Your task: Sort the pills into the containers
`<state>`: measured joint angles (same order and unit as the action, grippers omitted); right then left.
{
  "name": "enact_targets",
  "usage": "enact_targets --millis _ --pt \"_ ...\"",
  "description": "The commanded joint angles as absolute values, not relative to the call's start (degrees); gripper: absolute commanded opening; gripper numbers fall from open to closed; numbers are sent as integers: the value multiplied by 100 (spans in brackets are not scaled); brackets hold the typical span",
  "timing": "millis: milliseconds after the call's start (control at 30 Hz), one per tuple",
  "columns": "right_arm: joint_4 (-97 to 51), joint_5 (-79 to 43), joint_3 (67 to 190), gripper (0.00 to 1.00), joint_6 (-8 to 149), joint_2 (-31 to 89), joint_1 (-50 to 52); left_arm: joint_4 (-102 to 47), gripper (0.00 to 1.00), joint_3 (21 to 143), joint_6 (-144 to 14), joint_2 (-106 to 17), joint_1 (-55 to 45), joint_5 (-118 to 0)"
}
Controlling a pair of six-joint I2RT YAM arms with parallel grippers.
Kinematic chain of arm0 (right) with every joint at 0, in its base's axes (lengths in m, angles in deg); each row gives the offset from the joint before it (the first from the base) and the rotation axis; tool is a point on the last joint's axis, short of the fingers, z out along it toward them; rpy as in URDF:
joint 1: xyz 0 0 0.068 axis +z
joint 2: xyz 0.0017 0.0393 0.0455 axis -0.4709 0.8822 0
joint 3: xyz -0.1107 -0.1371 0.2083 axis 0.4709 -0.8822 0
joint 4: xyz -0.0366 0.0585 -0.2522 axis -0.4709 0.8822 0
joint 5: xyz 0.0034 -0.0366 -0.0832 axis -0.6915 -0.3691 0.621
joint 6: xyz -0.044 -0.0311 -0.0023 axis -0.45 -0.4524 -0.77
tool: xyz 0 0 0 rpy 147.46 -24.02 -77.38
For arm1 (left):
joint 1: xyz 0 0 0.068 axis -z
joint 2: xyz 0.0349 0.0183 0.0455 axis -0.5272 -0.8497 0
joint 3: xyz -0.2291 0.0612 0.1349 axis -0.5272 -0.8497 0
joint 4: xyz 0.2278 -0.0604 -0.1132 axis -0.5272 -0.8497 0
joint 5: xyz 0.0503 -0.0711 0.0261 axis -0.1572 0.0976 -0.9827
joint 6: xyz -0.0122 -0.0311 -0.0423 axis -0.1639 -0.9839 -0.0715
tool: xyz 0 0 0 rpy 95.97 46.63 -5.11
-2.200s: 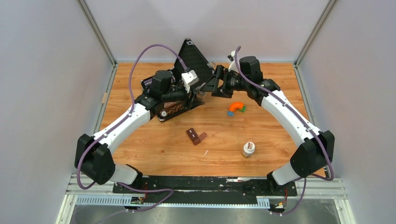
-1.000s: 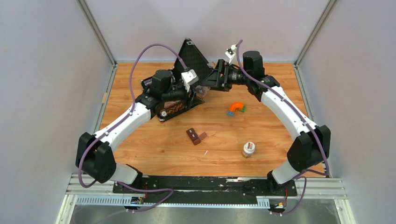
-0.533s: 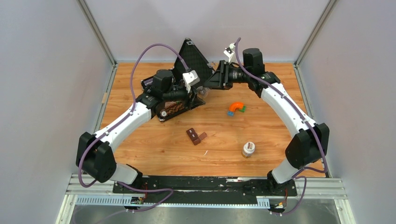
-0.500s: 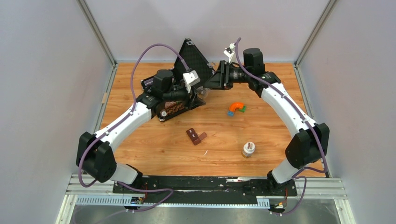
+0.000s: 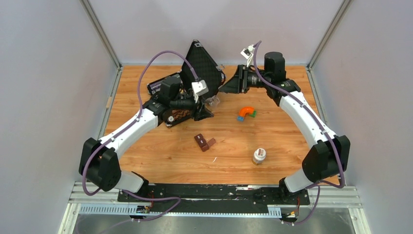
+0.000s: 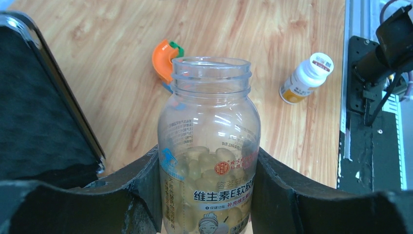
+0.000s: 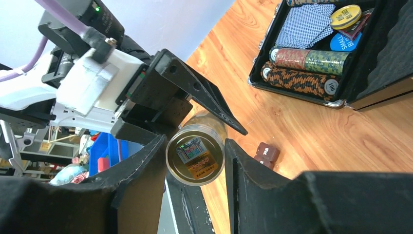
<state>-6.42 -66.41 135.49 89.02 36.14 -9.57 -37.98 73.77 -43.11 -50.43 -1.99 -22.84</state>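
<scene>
Left wrist view: I am clamping my left gripper [image 6: 208,163] around the belly of the pill bottle [image 6: 209,112], judging it rigid, light and slick, while my right gripper [image 7: 195,146] is pinching its cap [image 7: 196,156].

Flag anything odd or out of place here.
The open black case at the far left of the table holds poker chips and cards, not pill gear. The bottle in the left gripper is uncapped; the right gripper holds its cap. No spill shows.

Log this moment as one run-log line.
left claw: grips open pill bottle | right claw: holds cap | containers: on table, untouched
</scene>
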Motion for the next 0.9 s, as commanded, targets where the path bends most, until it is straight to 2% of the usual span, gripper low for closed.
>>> enact_targets --millis 0,333,500,867 --pt "-1196 -6352 13264 28 8712 3291 -971 -3565 0 7151 -4160 -4788 -211 -2241" --pt "-1352 -2658 11627 30 8710 2952 -476 -4069 0 6373 -4146 -4097 -86 -3469" --pt "-1428 -1724 11153 30 8707 3380 105 -4328 0 5847 -4356 -3452 2 -3946" --pt "-1687 -110 11072 34 8337 4484 1046 -4439 0 4860 -4986 -2510 5 -4179"
